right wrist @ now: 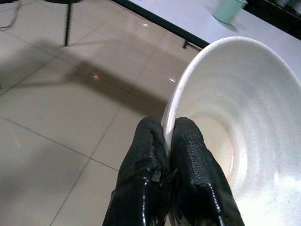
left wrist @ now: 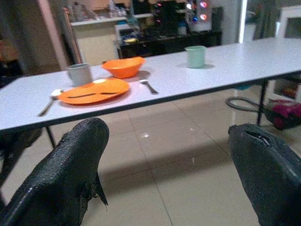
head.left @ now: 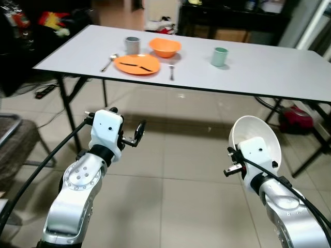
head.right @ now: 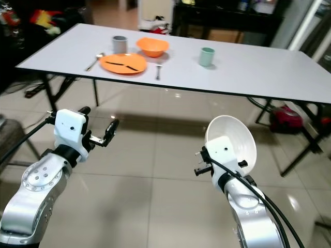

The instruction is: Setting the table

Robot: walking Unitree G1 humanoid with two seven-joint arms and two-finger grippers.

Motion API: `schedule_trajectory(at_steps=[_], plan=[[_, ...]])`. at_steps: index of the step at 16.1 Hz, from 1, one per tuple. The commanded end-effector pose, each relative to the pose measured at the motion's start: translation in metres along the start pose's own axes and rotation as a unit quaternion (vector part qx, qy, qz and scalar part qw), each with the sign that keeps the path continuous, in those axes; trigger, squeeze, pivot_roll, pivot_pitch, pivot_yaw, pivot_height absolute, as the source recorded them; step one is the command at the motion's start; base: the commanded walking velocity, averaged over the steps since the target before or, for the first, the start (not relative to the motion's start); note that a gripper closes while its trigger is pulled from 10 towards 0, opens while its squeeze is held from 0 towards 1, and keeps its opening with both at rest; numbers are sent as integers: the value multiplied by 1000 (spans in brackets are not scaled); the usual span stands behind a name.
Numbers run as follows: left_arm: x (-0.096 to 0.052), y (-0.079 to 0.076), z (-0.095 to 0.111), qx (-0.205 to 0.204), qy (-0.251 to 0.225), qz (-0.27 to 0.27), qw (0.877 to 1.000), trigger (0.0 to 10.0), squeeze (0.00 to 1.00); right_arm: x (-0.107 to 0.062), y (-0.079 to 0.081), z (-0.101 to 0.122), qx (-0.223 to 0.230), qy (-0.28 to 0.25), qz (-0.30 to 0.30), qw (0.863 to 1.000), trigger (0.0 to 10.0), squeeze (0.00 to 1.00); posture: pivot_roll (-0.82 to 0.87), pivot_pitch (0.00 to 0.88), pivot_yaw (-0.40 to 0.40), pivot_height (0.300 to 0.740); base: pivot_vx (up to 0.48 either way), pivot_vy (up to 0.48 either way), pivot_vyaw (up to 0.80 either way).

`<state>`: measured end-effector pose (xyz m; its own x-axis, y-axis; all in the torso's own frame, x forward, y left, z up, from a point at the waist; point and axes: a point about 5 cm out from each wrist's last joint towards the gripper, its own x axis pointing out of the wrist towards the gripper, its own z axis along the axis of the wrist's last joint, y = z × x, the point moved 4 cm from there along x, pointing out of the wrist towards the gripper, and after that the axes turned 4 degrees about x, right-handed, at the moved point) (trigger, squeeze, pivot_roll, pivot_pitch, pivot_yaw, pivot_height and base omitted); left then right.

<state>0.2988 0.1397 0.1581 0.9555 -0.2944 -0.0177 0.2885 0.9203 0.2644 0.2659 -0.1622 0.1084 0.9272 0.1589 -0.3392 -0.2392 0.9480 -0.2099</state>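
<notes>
Above the tiled floor [head.left: 170, 175], short of the desk [head.left: 269, 67], the right tool [right wrist: 169, 141] held a white bowl [head.left: 256, 142] by its rim. Its two black fingers [right wrist: 146, 155] were pinched together with the bowl's wall between them, one finger outside and one inside. The bowl stood tilted on edge, its hollow facing the robot. It was plain white, faintly speckled, with soft rings running around the inside.

The left tool [head.left: 135, 134] was raised over the floor on the other side, its fingers [left wrist: 70, 169] spread wide apart and holding nothing.

On the pale desk a place was already laid at the far left: an orange plate [head.left: 136, 64] with dark chopsticks [head.left: 135, 65] lying across it, a spoon [head.left: 109, 62] just beside its left edge and a fork [head.left: 171, 71] just beside its right edge. Behind the plate stood a grey cup [head.left: 132, 45] and an orange bowl [head.left: 165, 47], near each other. A light green cup [head.left: 219, 56] stood alone farther right, well apart from the rest.
</notes>
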Motion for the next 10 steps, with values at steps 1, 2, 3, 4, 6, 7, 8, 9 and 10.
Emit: schedule_trajectory(at_steps=[1,2,3,4,6,7,8,9,10], plan=[[1,-3,5,4,-8,-9,1000,10000,0,-3,-6,11,-9,-22,-14,1000,10000,0,9,0,-85,740,296,0,-800],[1,-3,5,4,-8,-9,1000,10000,0,-3,-6,11,-9,-22,-14,1000,10000,0,9,0,-85,740,296,0,-800],[1,-3,4,11,-7,-13,1000,10000,0,-2,-7,11,-6,-22,-15,1000,10000,0,10,0,-84,740,300,0,-800],[1,-3,4,17,-7,-16,1000,10000,0,-2,-6,12,-2,-25,-16,1000,10000,0,9,0,-78,740,296,0,-763],[2,-3,4,21,-7,-20,1000,10000,0,-2,-6,12,0,-28,-21,999,10000,0,8,0,-73,740,298,0,0],[2,-4,4,21,-7,-21,1000,10000,0,-2,-6,12,-2,-28,-21,999,10000,0,5,0,-71,740,300,0,0],[2,-4,4,21,-8,-21,1000,10000,0,-2,-7,12,-3,-28,-22,999,10000,0,5,0,-71,740,296,0,0],[2,-3,4,20,-8,-20,1000,10000,0,-3,-8,14,-8,-31,-23,999,10000,0,5,0,-71,740,296,0,0],[3,-3,4,19,-8,-19,1000,10000,0,-3,-9,14,-8,-31,-24,999,10000,0,5,0,-71,740,296,0,0]])
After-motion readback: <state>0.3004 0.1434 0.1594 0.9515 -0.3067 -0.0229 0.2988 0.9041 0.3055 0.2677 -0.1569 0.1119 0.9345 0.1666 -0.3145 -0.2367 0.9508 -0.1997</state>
